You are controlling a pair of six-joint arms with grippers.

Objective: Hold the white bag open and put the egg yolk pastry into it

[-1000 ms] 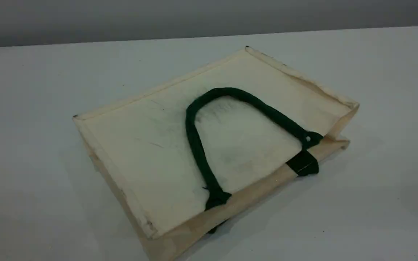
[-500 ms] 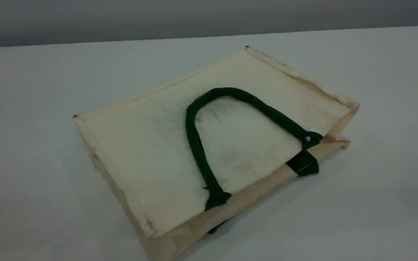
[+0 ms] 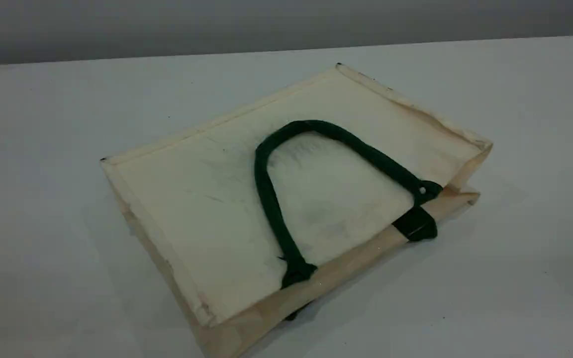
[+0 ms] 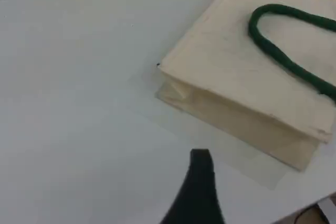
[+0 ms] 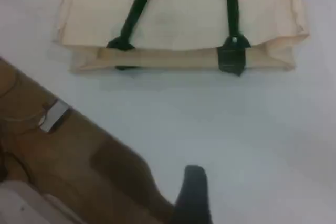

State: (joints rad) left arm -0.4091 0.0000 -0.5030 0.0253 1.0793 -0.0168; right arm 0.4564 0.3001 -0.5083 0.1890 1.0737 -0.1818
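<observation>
Scene view: the white bag (image 3: pixel 207 209) lies flat mid-frame, its mouth closed toward the lower right; the egg yolk pastry is not in view. The left gripper (image 4: pixel 202 182) and right gripper (image 5: pixel 193 187) stand wide open and empty. To open the bag well, pinch only the mouth's top layer.

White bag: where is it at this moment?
The white bag lies flat at the middle of the table in the scene view, its green handle folded onto its top face.

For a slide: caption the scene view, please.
White bag lying flat on the table, green rope handle across its top.
</observation>
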